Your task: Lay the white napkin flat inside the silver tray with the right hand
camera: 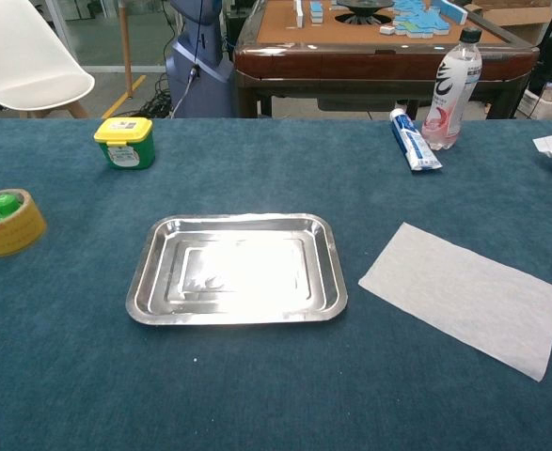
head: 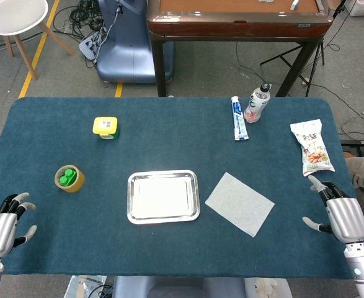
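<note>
The white napkin (head: 240,203) is seen flat just right of the silver tray (head: 163,213); thin and limp, it is best pinched at an edge; the right hand (head: 341,215) is held apart from it, fingers spread and empty.

Robot lab: floor cables (head: 85,15), robot base (head: 123,46), taped floor.

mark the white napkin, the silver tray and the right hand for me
Flat white paper napkin (head: 240,203), head view, middle of the sheet.
Rectangular silver metal tray (camera: 144,287), chest view, left rim.
Right hand (head: 340,214), head view, back of the hand, empty, off the napkin.
</note>
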`<action>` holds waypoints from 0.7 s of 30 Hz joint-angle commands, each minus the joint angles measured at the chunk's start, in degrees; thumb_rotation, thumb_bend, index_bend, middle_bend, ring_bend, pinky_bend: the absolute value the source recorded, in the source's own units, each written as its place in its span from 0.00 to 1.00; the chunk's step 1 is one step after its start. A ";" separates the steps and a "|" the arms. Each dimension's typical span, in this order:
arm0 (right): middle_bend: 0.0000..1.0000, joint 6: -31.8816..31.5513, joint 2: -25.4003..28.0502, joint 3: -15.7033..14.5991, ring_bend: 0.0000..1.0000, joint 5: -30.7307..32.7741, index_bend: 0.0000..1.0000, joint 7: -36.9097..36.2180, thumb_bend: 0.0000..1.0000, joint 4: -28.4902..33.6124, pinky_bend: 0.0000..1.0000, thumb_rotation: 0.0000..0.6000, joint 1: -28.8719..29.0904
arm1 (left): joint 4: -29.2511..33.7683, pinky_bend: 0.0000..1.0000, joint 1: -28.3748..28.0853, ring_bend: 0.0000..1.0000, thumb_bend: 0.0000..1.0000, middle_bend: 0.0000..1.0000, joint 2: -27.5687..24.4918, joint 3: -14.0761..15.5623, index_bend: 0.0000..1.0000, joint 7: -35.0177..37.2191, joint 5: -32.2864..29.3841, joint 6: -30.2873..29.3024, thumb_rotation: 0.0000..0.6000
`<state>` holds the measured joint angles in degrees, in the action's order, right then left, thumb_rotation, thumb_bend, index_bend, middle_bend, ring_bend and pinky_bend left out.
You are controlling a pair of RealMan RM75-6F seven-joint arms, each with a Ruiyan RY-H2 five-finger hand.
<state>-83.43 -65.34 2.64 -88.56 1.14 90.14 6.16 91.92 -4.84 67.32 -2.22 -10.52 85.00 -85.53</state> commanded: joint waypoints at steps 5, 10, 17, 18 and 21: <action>0.37 0.19 -0.56 -0.35 0.25 -0.57 0.12 -0.06 0.00 -0.59 0.50 1.00 0.14 | 0.11 0.39 0.17 0.16 0.23 0.23 -0.03 0.08 0.40 0.22 0.36 -0.45 1.00; 0.48 -1.23 -0.92 -0.28 0.37 -1.78 0.23 -0.70 0.00 -1.17 0.63 1.00 0.03 | -0.02 0.39 0.17 0.16 0.23 0.23 -0.01 0.02 0.40 0.07 -0.03 -0.23 1.00; 0.76 -4.13 -1.68 -0.96 0.67 -6.07 0.33 -0.12 0.00 -2.89 0.86 1.00 0.02 | -0.35 0.40 0.21 0.16 0.23 0.24 0.32 0.22 0.39 0.13 0.51 -0.46 1.00; 0.82 -4.11 -1.76 -1.10 0.71 -6.69 0.33 0.14 0.00 -3.22 0.88 1.00 0.24 | -0.33 0.40 0.28 0.16 0.23 0.24 0.35 0.20 0.38 0.09 0.62 -0.70 1.00; 0.95 -3.40 -1.85 -1.55 0.84 -8.44 0.35 0.94 0.00 -4.17 0.96 1.00 1.19 | -0.40 0.43 0.61 0.17 0.23 0.25 0.54 0.12 0.38 0.01 1.12 -1.78 1.00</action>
<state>-87.10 -67.09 1.36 -96.41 1.65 86.44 6.91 91.54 -4.36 67.79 -2.09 -10.48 85.96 -87.09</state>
